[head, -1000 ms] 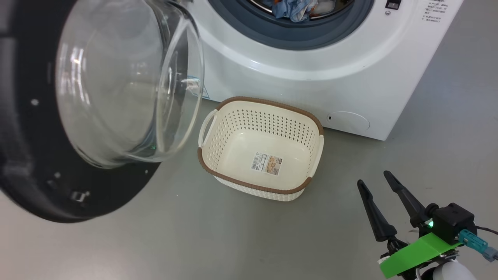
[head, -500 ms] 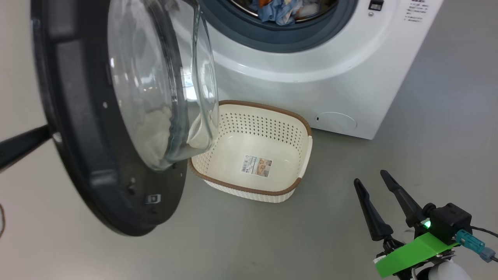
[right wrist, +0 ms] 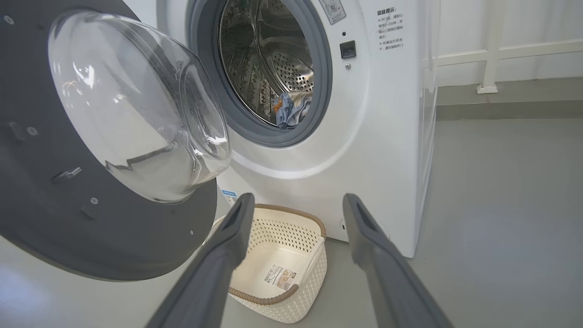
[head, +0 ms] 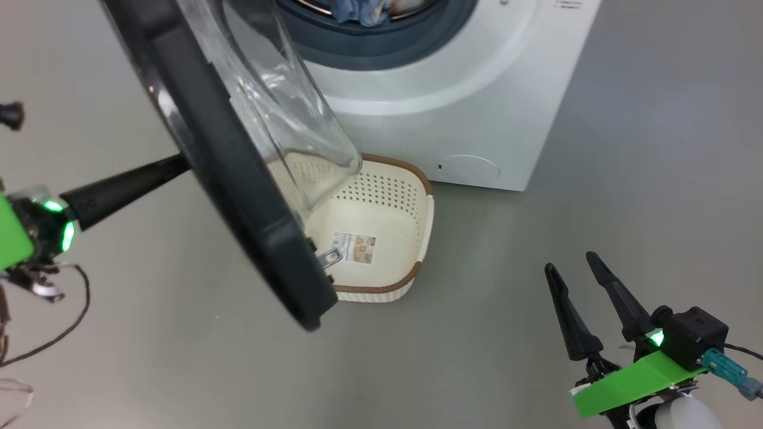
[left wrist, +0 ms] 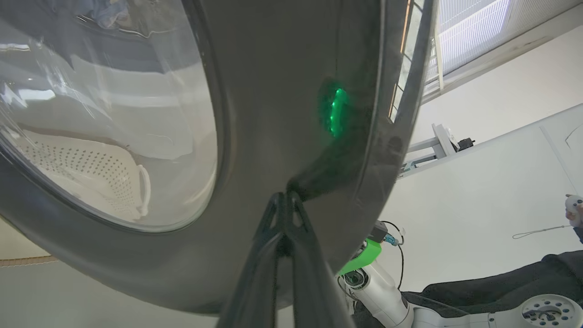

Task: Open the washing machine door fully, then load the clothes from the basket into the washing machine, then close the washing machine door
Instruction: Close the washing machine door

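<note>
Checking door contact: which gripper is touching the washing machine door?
The left gripper, fingers shut, touches the washing machine door on its black rim; the right gripper hangs open, clear.

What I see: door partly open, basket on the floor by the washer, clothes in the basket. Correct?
Not quite. The basket is empty; the clothes lie inside the washer, in its drum, as the right wrist view shows. The rest stands: the door is partly open and the basket sits on the floor by the washer.
</note>
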`<state>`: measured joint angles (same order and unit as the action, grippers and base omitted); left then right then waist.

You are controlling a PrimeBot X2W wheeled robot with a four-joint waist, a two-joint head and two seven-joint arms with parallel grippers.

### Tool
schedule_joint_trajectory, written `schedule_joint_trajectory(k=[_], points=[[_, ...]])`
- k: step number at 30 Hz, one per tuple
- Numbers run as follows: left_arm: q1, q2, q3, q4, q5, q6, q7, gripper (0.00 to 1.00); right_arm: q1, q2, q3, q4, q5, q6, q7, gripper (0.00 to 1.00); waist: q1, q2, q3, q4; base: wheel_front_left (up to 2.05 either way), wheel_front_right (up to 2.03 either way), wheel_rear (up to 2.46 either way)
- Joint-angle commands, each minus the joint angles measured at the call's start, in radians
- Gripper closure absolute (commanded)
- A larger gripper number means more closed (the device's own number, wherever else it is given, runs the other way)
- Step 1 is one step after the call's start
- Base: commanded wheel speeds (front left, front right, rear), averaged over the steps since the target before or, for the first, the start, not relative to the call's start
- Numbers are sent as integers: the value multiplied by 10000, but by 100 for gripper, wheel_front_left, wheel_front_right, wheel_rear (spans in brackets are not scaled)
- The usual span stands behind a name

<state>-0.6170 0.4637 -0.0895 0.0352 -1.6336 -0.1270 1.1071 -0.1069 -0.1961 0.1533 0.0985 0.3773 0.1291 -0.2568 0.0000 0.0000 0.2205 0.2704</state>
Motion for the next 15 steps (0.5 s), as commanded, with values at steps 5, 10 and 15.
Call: schedule_joint_trajectory(k=[5, 10, 15], points=[[-1013, 60, 220, -40, 563, -36, -399, 100, -383, 184, 128, -335, -164, 16, -49, 0, 0, 0, 376, -832, 0, 0, 0], [-1503, -256, 101, 335, 848, -36, -776, 100, -494, 359, 19, -385, -196, 16, -49, 0, 0, 0, 583, -1347, 0, 0, 0], [-2055, -532, 8, 725, 1182, -36, -1269, 100, -607, 532, -83, -453, -228, 16, -49, 0, 0, 0, 823, -1795, 0, 0, 0]])
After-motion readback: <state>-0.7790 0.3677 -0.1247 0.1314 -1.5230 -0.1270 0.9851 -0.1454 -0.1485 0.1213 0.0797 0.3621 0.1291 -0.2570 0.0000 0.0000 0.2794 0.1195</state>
